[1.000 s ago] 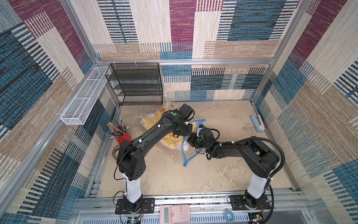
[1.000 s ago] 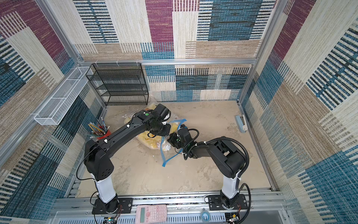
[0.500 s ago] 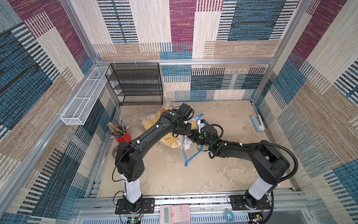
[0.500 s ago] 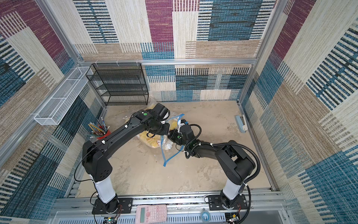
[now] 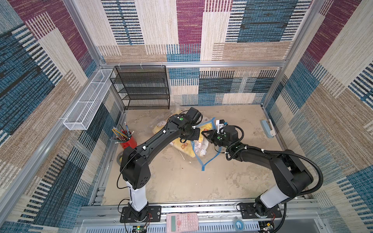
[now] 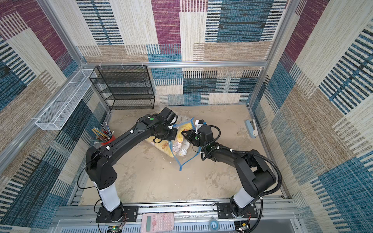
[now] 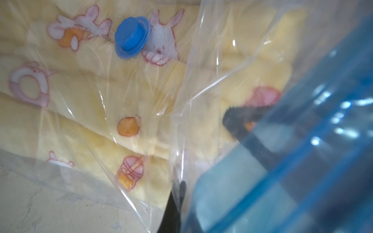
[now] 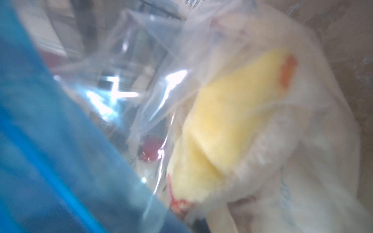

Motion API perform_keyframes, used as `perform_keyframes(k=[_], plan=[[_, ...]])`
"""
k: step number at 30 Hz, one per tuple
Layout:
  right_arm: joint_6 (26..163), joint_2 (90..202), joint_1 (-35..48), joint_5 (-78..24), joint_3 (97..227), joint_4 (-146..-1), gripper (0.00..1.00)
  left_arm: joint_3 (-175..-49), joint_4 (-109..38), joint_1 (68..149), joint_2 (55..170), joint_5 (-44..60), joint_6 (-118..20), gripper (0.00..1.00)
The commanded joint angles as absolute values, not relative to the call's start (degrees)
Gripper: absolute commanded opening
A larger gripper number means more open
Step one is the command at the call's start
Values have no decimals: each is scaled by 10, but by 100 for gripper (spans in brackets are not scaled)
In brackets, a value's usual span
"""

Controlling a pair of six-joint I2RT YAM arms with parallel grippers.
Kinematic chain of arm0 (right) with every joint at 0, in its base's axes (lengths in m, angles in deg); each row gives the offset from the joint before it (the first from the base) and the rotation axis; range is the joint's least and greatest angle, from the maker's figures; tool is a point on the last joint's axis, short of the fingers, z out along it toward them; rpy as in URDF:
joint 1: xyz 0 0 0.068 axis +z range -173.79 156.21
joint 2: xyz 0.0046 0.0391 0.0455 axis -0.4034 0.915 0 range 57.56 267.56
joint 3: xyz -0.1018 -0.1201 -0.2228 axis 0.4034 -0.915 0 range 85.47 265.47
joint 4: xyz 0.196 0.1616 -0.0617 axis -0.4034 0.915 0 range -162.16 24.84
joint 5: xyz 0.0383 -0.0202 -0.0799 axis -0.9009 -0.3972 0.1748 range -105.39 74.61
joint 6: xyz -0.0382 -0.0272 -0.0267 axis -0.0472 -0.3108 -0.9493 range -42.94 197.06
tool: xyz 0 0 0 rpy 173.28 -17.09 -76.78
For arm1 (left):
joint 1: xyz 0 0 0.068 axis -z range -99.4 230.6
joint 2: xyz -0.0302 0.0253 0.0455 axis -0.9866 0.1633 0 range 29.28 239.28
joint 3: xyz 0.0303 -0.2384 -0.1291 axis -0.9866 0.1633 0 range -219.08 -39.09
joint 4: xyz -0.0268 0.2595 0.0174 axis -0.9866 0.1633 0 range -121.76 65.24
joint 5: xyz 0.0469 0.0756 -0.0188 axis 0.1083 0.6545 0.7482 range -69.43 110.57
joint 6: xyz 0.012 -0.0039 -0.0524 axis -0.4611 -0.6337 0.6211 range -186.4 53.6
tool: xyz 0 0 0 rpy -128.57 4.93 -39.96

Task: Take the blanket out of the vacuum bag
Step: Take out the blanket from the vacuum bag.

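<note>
red pencil cup [image 5: 127, 141] at left edge of table [image 5: 181, 181] | left gripper [image 7: 174, 204] jaws clenched on vacuum bag [image 5: 201, 149] film | bag mid-table, blue strip gaping, yellow blanket [image 5: 185, 148] inside | right gripper [image 5: 203, 133] jaws clenched at bag mouth, hold unclear | blue tool [image 5: 267, 129] far right

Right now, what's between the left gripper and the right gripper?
Film of the vacuum bag and its blue zip strip, yellow blanket behind. Left wrist view shows the right gripper through the plastic; in both top views the left gripper sits close opposite.
</note>
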State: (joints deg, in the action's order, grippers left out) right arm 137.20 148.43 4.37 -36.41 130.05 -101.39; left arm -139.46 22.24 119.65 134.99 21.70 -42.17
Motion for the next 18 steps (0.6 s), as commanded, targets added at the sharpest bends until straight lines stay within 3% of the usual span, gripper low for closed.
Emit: perform_keyframes(k=[1, 13, 18], plan=[[1370, 1469, 53, -403, 1287, -1036, 5, -1393, 234, 1195, 1348, 223, -429, 0], [1245, 1347, 75, -360, 1281, -890, 5, -1393, 234, 1194, 1348, 224, -426, 0], [1252, 1351, 70, -419, 1286, -928, 4, -1394, 233, 1194, 1338, 213, -434, 0]])
